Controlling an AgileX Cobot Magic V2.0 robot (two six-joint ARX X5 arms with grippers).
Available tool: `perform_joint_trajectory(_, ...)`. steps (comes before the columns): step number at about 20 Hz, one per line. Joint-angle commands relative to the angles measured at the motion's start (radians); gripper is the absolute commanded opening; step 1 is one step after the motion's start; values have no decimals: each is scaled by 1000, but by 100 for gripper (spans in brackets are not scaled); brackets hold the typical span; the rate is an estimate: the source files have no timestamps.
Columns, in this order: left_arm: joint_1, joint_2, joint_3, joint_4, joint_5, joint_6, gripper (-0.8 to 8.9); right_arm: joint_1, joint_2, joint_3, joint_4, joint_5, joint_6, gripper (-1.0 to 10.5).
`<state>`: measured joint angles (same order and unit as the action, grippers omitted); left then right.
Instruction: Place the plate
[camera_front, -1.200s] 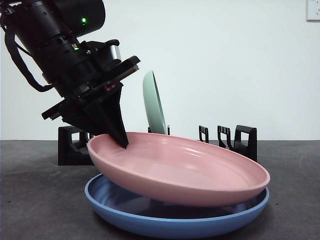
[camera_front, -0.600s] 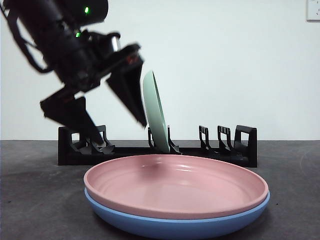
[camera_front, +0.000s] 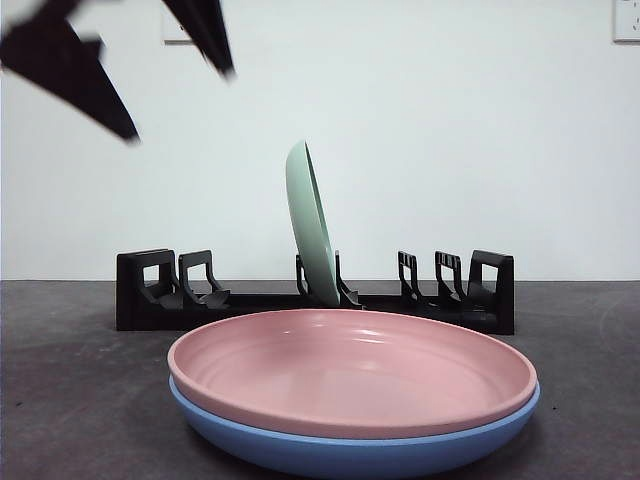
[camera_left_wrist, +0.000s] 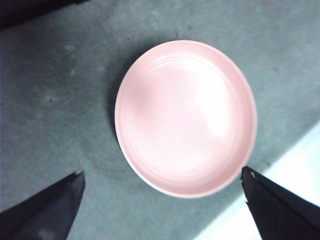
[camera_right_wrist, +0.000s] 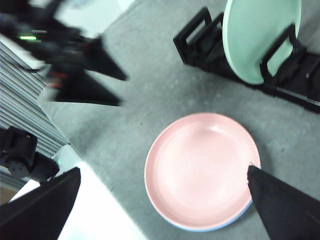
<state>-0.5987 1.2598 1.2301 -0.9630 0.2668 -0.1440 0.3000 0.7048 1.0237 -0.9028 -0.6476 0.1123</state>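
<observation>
Resting pink plate (camera_front: 352, 372), blue plate (camera_front: 350, 448), no writing

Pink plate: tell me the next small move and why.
Probably keep lifting the left gripper away and leave the pink plate on the blue one. The gripper is open and high above it, the plate lies flat on the blue plate, and the rack holds only the green plate.
</observation>
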Motion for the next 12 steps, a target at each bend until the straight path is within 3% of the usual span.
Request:
perform_joint_trajectory(1, -8, -89, 25, -32, 1, 20, 500, 3, 6, 5, 27, 1, 5, 544)
perform_joint_trajectory(8, -8, -303, 25, -124, -82, 29, 500, 3, 13, 5, 70, -1, 35, 544)
perform_joint_trajectory(12, -8, -411, 25, -150, -95, 86, 500, 6, 36, 5, 109, -12, 86, 544)
